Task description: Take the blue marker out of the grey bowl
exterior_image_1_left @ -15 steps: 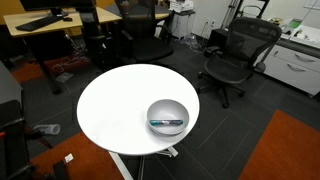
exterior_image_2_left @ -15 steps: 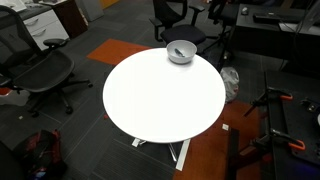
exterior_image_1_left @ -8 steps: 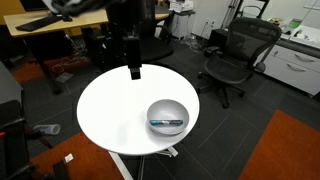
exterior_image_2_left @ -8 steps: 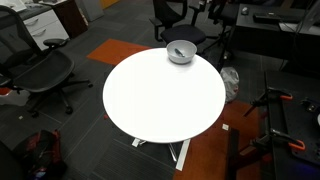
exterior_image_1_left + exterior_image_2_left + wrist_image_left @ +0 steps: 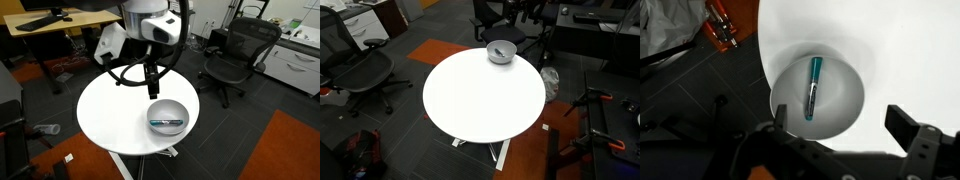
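The grey bowl [image 5: 167, 115] sits near the edge of the round white table [image 5: 110, 110] and also shows in both the exterior view [image 5: 501, 51] and the wrist view [image 5: 840, 100]. The blue marker [image 5: 813, 88] lies inside it, black-and-white printed body with teal ends, and is seen in an exterior view [image 5: 166, 123] too. My gripper [image 5: 151, 88] hangs well above the table, roughly over the bowl. In the wrist view the gripper [image 5: 843, 125] is open and empty, its jaws wide apart, with the bowl under its left side.
Black office chairs [image 5: 232, 55] stand around the table, with another [image 5: 360, 70] in an exterior view. Desks [image 5: 50, 25] stand behind. Orange carpet patches [image 5: 285, 150] lie on the dark floor. An orange tool [image 5: 722, 25] is fixed to a black workbench beside the table.
The arm came into an exterior view from the top left and has moved right and down, so the gripper now hangs well above the bowl. Bowl and marker have not moved.
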Controlling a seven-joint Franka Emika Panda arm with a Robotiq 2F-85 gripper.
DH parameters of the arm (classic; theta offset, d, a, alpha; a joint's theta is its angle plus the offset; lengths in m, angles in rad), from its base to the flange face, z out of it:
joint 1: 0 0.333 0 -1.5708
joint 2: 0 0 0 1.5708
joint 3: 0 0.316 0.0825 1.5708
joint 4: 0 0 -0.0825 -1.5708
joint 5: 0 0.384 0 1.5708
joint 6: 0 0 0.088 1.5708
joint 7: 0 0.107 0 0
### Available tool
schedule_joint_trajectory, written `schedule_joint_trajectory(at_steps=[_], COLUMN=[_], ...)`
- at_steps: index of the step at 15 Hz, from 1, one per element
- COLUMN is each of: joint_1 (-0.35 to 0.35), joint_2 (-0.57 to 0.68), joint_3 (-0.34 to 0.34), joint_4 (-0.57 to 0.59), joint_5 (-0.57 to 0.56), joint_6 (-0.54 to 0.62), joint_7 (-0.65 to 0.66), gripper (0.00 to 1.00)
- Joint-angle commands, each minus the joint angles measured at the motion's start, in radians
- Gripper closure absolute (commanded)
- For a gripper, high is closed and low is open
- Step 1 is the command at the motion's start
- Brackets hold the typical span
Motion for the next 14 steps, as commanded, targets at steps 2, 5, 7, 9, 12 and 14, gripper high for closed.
schedule_joint_trajectory(at_steps=[2,5,7,9,12,14], joint_1=[-0.009,-0.015,-0.024,-0.038,-0.051,-0.061], joint_2=[0.114,0.187,0.235,0.277,0.335,0.371], joint_3=[-0.002,-0.005,0.000,0.008,0.014,0.021], joint_4=[0.066,0.100,0.125,0.153,0.203,0.237], joint_5=[0.014,0.016,0.028,0.045,0.071,0.085], joint_6=[0.063,0.113,0.140,0.159,0.153,0.144], joint_7=[0.006,0.017,0.010,-0.002,0.000,-0.005], gripper=[0.00,0.00,0.00,0.00,0.00,0.00])
